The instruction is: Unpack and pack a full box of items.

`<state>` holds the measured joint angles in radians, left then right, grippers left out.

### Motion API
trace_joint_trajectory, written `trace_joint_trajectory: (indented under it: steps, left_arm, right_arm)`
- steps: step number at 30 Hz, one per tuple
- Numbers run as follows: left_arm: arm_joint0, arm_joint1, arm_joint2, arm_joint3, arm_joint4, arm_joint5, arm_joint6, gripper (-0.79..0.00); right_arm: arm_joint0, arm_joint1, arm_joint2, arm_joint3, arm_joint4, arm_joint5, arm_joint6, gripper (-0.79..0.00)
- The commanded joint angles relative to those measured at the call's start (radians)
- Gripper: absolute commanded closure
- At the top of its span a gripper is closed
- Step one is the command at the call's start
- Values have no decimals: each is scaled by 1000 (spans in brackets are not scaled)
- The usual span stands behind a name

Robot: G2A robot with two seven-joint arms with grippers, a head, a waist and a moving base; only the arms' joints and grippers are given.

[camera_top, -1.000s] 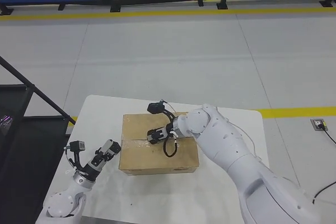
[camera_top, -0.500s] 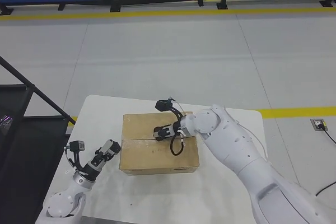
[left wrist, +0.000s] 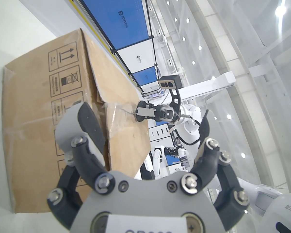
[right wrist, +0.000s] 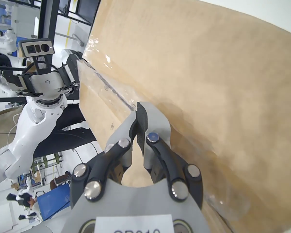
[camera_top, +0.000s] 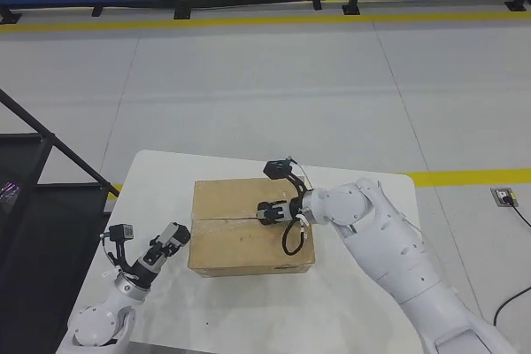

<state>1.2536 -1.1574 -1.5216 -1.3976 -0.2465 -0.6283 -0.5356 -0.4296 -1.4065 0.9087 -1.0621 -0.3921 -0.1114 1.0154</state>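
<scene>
- Cardboard box (camera_top: pixel 248 226) sits at the middle of the white table (camera_top: pixel 159 177), long side running 9 to 3 o'clock.
- Box is closed: both top flaps are down and meet along a centre seam, with clear tape (right wrist: pixel 106 83) glossy over the seam. The contents are hidden.
- The tape looks wrinkled and partly lifted at the 9 o'clock end of the seam.
- Printed handling symbols show on the box's 9 o'clock end face.
- Right gripper (camera_top: pixel 264 212) is on the box top, near the centre. Its arm comes in from 3 o'clock.
- Its fingers are pressed together, tips at the taped seam. I cannot tell whether they pinch any tape.
- Left gripper (camera_top: pixel 173 234) is just beside the box's 9 o'clock end, about level with the box top, pointing at that face.
- Its fingers are spread wide and hold nothing. I cannot tell whether they touch the cardboard.
</scene>
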Motion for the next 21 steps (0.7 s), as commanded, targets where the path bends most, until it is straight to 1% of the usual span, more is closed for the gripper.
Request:
trace_joint_trajectory:
  steps: [1, 5, 14, 19, 21]
  left_arm:
    - [2, 0, 1, -4, -1, -1, -1, -785]
    - [6, 1, -1, -11, 0, -4, 1, -785]
    - [18, 5, -19, -18, -13, -4, 4, -785]
    - [25, 8, -44, -23, -20, -13, 13, -785]
    - [30, 10, -61, -28, -28, -20, 22, -785]
  right_arm:
    - [-39, 15, 22, -69, -66, 100, -11, 0]
    - [-111, 37, 67, -173, -119, 183, -18, 0]
    - [-231, 75, 170, -336, -189, 269, -28, 0]
    - [-304, 90, 234, -423, -185, 257, -92, 0]
    - [-342, 96, 265, -471, -189, 245, -135, 0]
